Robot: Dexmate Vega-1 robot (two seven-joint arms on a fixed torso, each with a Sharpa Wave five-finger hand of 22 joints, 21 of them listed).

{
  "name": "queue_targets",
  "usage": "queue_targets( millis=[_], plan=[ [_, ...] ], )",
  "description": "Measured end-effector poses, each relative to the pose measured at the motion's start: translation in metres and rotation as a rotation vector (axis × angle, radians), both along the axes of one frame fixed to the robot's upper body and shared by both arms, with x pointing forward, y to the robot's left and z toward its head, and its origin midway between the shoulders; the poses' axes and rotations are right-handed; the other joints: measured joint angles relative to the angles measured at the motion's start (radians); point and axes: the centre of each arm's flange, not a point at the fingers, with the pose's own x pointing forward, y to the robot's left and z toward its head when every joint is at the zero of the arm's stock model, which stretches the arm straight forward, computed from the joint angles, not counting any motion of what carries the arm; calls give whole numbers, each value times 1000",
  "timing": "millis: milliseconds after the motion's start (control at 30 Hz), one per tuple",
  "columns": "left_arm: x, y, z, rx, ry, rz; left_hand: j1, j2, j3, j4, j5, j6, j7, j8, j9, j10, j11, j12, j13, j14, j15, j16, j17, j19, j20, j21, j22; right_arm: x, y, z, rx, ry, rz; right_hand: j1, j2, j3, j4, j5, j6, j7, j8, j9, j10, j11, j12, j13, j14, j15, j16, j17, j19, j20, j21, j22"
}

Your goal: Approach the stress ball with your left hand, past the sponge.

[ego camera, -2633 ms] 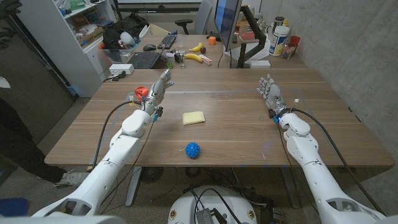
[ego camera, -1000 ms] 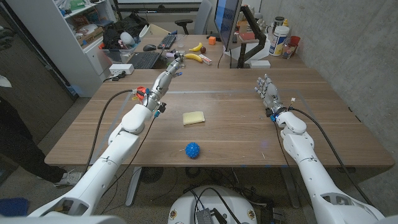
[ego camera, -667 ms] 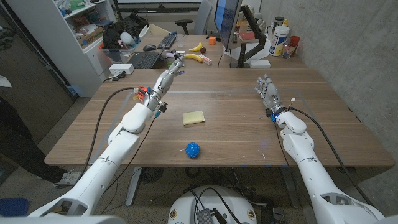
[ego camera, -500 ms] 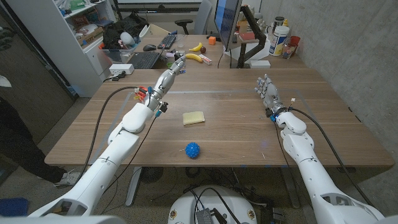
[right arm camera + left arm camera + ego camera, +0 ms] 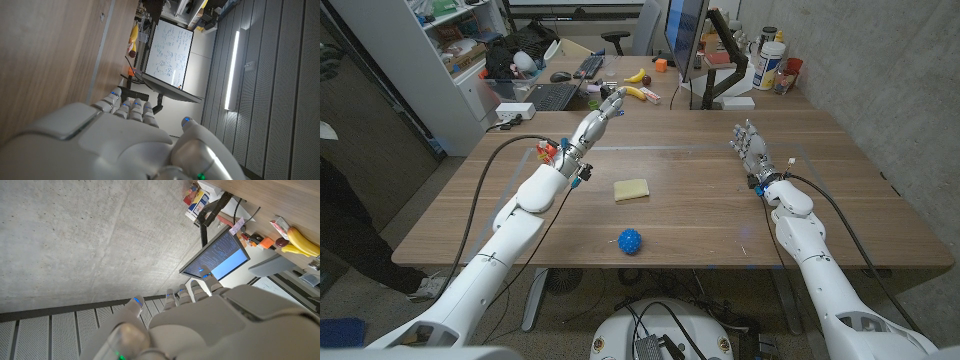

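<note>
Stress ball: a small blue ball [image 5: 630, 241] with a knobbly skin sat near the front edge of the wooden surface [image 5: 700, 215], roughly midway between the two arms, touching nothing.
Handling: it looked light and soft, likely to give under pressure and to roll if nudged from one side; the safest hold, by this judgement, would be fingers and thumb closing on opposite sides from above, with the bumps lending some grip.
Sponge: a pale yellow sponge [image 5: 631, 189] lay flat just beyond the ball, apart from it, toward the middle of the surface.
Left hand: the left hand [image 5: 598, 116] was raised above the far left part of the surface, fingers stretched out and a little apart, holding nothing, and pointing away toward the clutter at the back; it was beyond the sponge and well apart from the ball.
Task standing: the approach looked not yet made, since the hand would have to come back toward the robot, over or beside the sponge, to reach the ball.
Right hand: the right hand [image 5: 750, 148] stood on the right side of the surface, fingers straight and close together, gripping nothing, well apart from ball and sponge.
Background: bananas [image 5: 638, 88] lay on the desk behind, with a keyboard [image 5: 552, 96] and a monitor [image 5: 684, 30] near them.
</note>
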Motion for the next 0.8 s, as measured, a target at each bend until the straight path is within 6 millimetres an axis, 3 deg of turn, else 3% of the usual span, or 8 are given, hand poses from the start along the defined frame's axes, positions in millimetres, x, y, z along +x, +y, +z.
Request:
queue_targets(
  millis=[133, 333, 800],
  plan=[
    [-1, -2, 0, 14, -7, -2, 4, 4, 0, 0, 0, 1, -1, 0, 0, 2, -2, 0, 0, 5, -5, 0, 0, 0, 0, -7, 0, 0, 0, 0, 0, -1, 0, 0, 0, 0, 0, 0, 0, 0, 0, 0, 0, 0, 0, 0, 0, 0, 0, 0, 0, 0, 0, 0],
    [-8, -6, 2, 39, -29, -12, 15, 7, 5, -5, 0, 10, -29, 0, -2, 7, -18, 0, 0, 5, -16, 0, 0, 2, -10, -15, 0, -1, 0, 0, 0, -1, 0, 0, 0, 0, 0, 0, 0, 0, 0, 0, 0, 0, 0, 0, 0, 0, 0, 0, 0, 0, 0, 0],
    [-19, -15, 6, 83, -72, -37, 29, 16, 14, -14, 0, 14, -32, -4, -2, 3, -33, 0, 0, 5, -16, -9, 0, 2, -10, -20, 0, -1, -2, 0, 1, -4, -1, 0, 0, 0, 0, 0, 0, 0, 8, 0, 0, 0, 0, 0, 0, 0, 0, 0, 0, 0, 0, 0]
  ],
)
